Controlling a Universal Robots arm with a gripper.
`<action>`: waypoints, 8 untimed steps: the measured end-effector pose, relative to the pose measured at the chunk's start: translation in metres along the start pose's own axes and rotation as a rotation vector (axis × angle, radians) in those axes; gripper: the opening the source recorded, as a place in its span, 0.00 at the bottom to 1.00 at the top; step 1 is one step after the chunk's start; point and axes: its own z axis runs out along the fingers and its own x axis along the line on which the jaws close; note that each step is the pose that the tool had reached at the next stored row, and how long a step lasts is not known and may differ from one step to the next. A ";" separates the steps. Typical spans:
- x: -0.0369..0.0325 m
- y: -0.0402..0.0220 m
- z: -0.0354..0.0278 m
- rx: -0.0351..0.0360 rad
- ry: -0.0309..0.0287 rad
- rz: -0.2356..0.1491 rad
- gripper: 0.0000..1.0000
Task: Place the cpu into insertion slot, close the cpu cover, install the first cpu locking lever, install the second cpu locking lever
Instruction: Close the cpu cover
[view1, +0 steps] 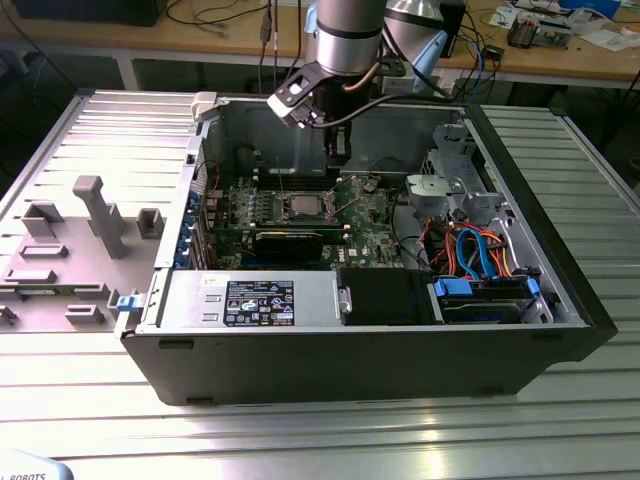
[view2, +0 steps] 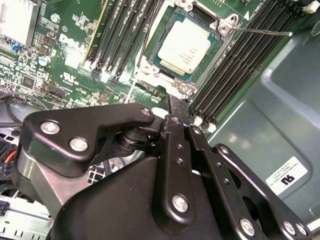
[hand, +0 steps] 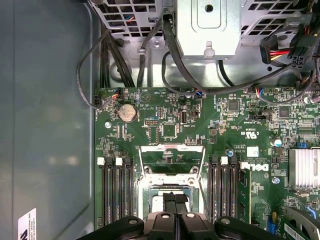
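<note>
The cpu (view2: 184, 46), a dull silver square, lies flat in the insertion slot (view2: 212, 62) on the green motherboard. In the exterior view the slot (view1: 304, 206) sits mid-board inside the open computer case. The cpu cover (hand: 171, 148), a thin silver frame, stands hinged open beyond the slot, with board showing through its window. A thin locking lever (view2: 262, 32) sticks out sideways from one slot corner. My gripper (view1: 338, 160) hangs well above the board, off the slot's right side in the exterior view, its black fingers (hand: 170, 202) shut together with nothing between them. The fingertips (view2: 172, 105) hide part of the slot rim.
Black memory slots (view2: 235, 65) flank the socket on both sides. A long black expansion card (view1: 290, 240) lies nearer the case front. A drive cage (view1: 455, 180) with orange and blue cables (view1: 475, 250) fills the exterior view's right. Grey fixtures (view1: 95, 215) stand outside the case.
</note>
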 end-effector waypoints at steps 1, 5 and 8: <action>0.0000 0.0003 0.0000 0.0000 0.0000 0.000 0.11; 0.0000 0.0021 0.0000 0.0000 0.0000 0.000 0.11; 0.0000 0.0031 0.0000 0.0000 0.0000 0.000 0.11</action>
